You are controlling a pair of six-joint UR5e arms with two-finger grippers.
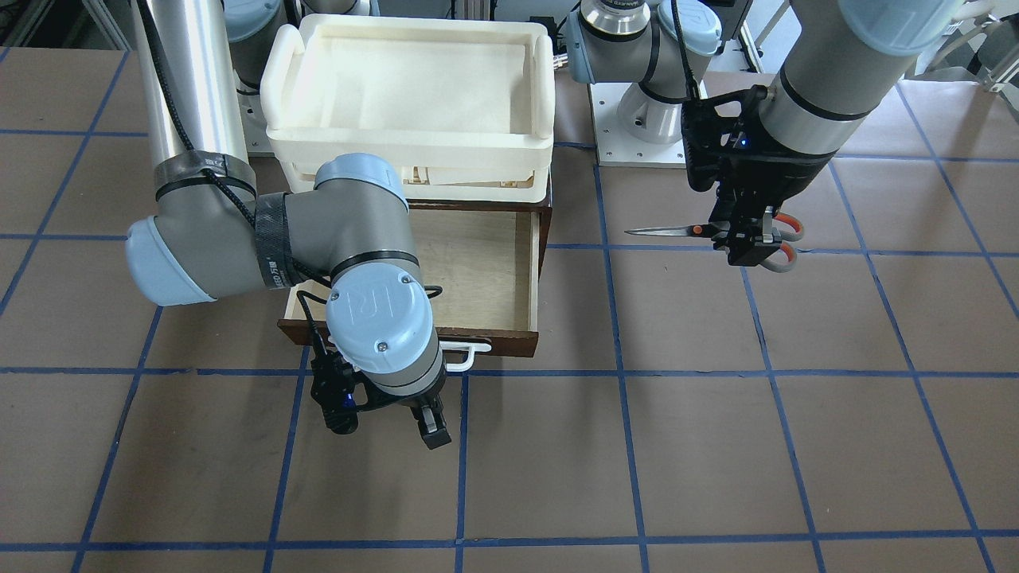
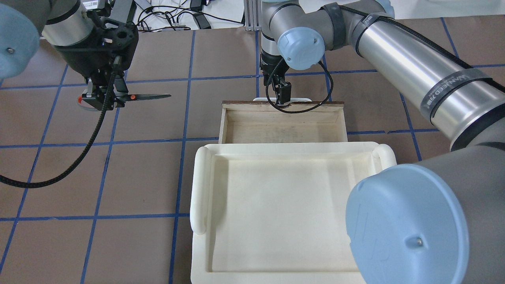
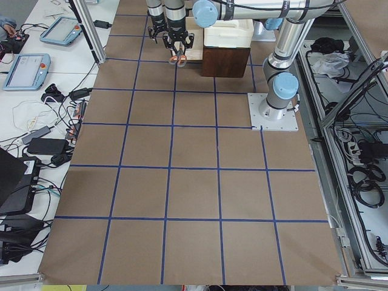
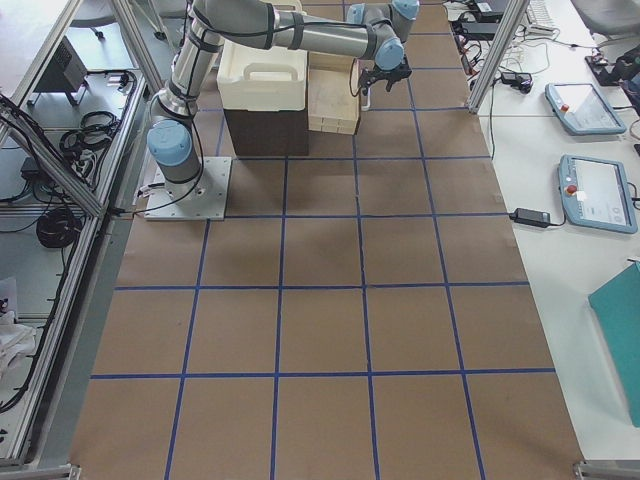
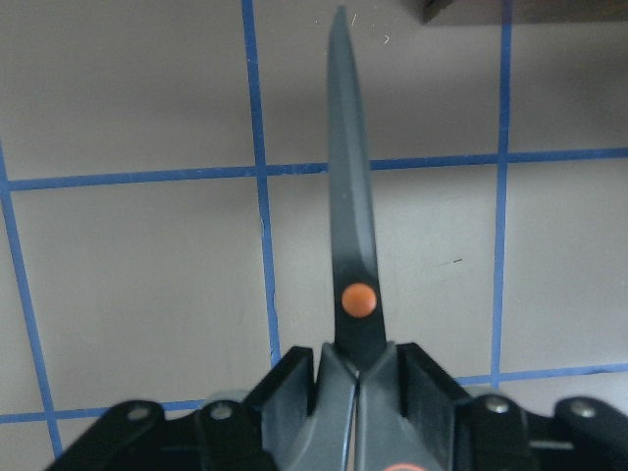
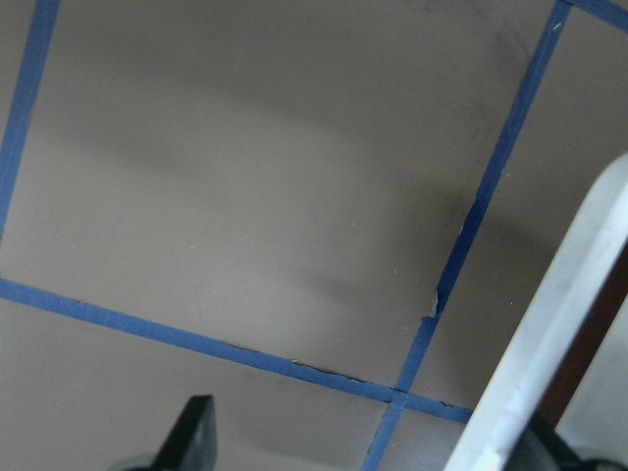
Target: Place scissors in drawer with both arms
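Note:
My left gripper [image 1: 748, 239] is shut on the scissors [image 1: 669, 231] just behind the orange pivot dot and holds them level above the table. The blades point toward the drawer [image 1: 486, 270], with a gap between. The left wrist view shows the closed blades [image 5: 353, 245] sticking out from my shut fingers. The drawer is pulled out, and the part of its pale plywood inside that shows is bare. My right gripper [image 1: 418, 422] is open just in front of the drawer's white handle [image 1: 470, 356]. In the right wrist view the handle [image 6: 559, 324] runs beside one finger, not clamped.
The cream-white foam tray [image 2: 284, 209] sits on top of the dark cabinet above the drawer. My right arm's wrist [image 1: 350, 263] hangs in front of the drawer. Brown tabletop with blue tape lines [image 1: 716, 446] lies around. Tablets and cables [image 3: 36, 66] lie past the table's edge.

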